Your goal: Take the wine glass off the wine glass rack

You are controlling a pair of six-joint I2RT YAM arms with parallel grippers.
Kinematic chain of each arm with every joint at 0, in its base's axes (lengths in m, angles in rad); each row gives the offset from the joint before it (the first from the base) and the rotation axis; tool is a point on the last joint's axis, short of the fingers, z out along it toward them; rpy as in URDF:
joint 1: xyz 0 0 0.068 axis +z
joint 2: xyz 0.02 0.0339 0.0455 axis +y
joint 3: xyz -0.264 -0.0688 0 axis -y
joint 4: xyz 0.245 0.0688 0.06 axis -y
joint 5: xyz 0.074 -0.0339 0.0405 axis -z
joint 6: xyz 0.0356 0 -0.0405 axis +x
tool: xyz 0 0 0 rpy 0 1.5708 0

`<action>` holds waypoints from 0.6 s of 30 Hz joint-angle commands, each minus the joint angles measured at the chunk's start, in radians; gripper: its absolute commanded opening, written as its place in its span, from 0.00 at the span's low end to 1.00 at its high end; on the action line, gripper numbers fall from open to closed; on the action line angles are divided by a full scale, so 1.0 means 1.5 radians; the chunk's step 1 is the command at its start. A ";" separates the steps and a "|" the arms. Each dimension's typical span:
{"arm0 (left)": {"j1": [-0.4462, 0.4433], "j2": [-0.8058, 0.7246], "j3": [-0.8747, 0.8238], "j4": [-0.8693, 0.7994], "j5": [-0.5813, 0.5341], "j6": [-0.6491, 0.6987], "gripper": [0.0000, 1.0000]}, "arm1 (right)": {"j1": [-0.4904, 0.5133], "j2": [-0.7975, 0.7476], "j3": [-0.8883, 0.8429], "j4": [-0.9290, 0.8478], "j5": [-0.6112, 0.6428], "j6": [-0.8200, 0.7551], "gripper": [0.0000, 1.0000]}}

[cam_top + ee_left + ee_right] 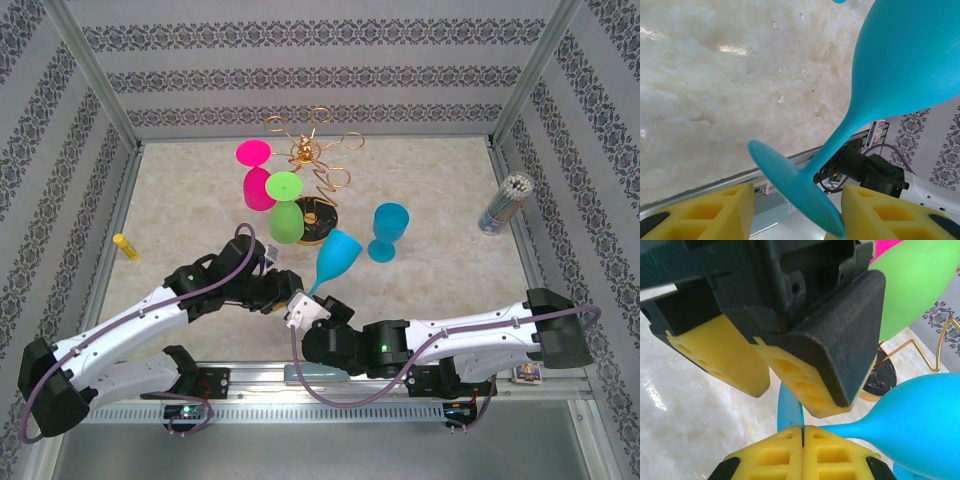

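Observation:
A blue wine glass (336, 258) is held tilted above the table, bowl up and foot low, away from the gold wine glass rack (312, 152). My right gripper (302, 308) (802, 432) is shut on the thin rim of the glass's foot (789, 407). My left gripper (279, 291) (797, 205) is open around that foot, and its right pad (875, 212) touches the foot's edge. From the right wrist view, the left gripper (772, 385) hovers just over the foot. The bowl (905, 60) rises to the upper right.
A pink glass (256, 175) and a green glass (285, 208) hang on the rack, above its round dark base (320, 216). A second blue glass (388, 230) stands upright right of the base. A yellow marker (126, 246) lies at the left; a cup of sticks (504, 203) stands at the right.

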 commanded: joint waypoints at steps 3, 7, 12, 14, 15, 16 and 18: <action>0.000 0.006 -0.008 0.043 0.005 -0.014 0.45 | 0.009 0.003 0.023 0.009 0.027 -0.014 0.00; 0.000 0.016 -0.009 0.053 0.011 -0.014 0.38 | 0.008 0.002 0.025 0.011 0.024 -0.015 0.00; 0.000 0.021 -0.013 0.065 0.012 -0.015 0.22 | 0.007 -0.007 0.024 0.010 0.015 -0.017 0.00; 0.000 0.021 -0.017 0.070 0.013 -0.017 0.16 | 0.006 -0.014 0.024 0.010 0.008 -0.016 0.00; 0.000 0.021 -0.019 0.073 0.014 -0.017 0.13 | 0.006 -0.018 0.024 0.011 0.004 -0.016 0.00; 0.000 0.019 -0.023 0.080 0.016 -0.018 0.09 | 0.006 -0.022 0.024 0.010 -0.001 -0.018 0.00; 0.000 0.018 -0.028 0.090 0.018 -0.018 0.02 | 0.006 -0.025 0.028 0.006 -0.004 -0.020 0.00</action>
